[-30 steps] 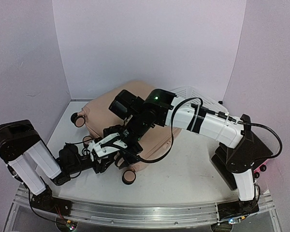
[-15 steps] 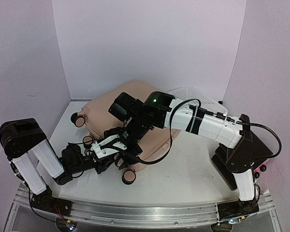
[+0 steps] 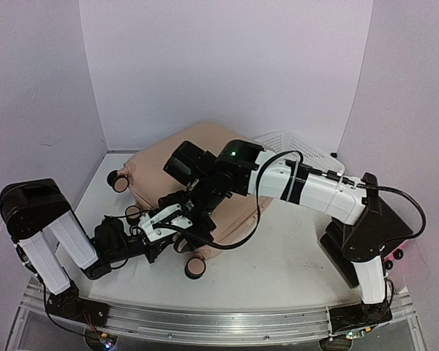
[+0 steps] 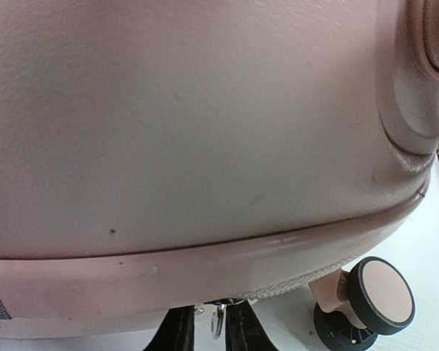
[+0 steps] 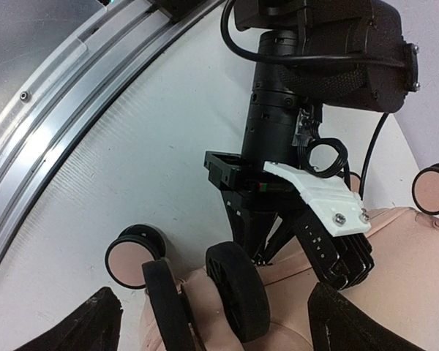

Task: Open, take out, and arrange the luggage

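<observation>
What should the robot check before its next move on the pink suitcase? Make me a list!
1. The luggage lies on its side on the table: ok.
2. The zipper pull sits between the left jaws: ok.
3. The left jaws pinch the pull tightly: cannot tell.
4. Nothing in the open right jaws: not ok, a wheel is between them.
5. The luggage is opened: not ok, its seam is shut.
</observation>
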Available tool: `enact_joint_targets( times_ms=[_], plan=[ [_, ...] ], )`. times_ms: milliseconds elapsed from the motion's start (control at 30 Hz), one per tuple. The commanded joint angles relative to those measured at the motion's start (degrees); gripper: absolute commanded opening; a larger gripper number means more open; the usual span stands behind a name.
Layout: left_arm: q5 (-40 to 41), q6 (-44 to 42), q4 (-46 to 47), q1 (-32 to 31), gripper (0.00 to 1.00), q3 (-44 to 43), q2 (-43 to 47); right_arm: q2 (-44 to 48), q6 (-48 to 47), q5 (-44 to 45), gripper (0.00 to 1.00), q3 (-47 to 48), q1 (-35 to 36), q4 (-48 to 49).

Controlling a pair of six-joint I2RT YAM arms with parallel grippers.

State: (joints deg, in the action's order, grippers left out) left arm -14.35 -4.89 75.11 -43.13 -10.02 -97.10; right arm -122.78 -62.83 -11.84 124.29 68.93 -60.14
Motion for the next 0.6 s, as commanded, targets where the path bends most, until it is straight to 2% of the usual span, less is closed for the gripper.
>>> enact_joint_targets(
  times_ms=[0, 167, 267, 333, 433, 567],
  plan=[
    [1.58, 0.65, 6.28, -0.2, 0.14, -1.78, 1.96, -0.62, -2.12, 1.46, 0.9, 0.13, 0.33, -0.4],
    [3.43, 0.63, 6.21, -0.21, 0.06, -1.13, 3.13, -3.32, -4.4, 2.76, 0.93, 3.0, 0.35, -2.77],
    [5.08, 0.47, 6.13, -0.2, 0.0, -0.59, 3.2, -5.57, -5.25, 3.58, 0.91, 6.39, 0.38, -4.6],
    [6.52, 0.53, 6.11, -0.2, 0.0, -0.05, 3.43, -6.52, -5.92, 3.96, 0.89, 7.51, 0.33, -5.13],
    [9.07, 0.6, 5.91, -0.2, 0.0, 0.63, 4.03, -7.56, -6.57, 4.9, 0.8, 8.35, 0.33, -5.59],
    [12.34, 1.0, 5.32, -0.2, 0.0, 1.43, 5.54, -8.18, -7.14, 6.28, 0.61, 9.23, 0.33, -7.19]
  ],
)
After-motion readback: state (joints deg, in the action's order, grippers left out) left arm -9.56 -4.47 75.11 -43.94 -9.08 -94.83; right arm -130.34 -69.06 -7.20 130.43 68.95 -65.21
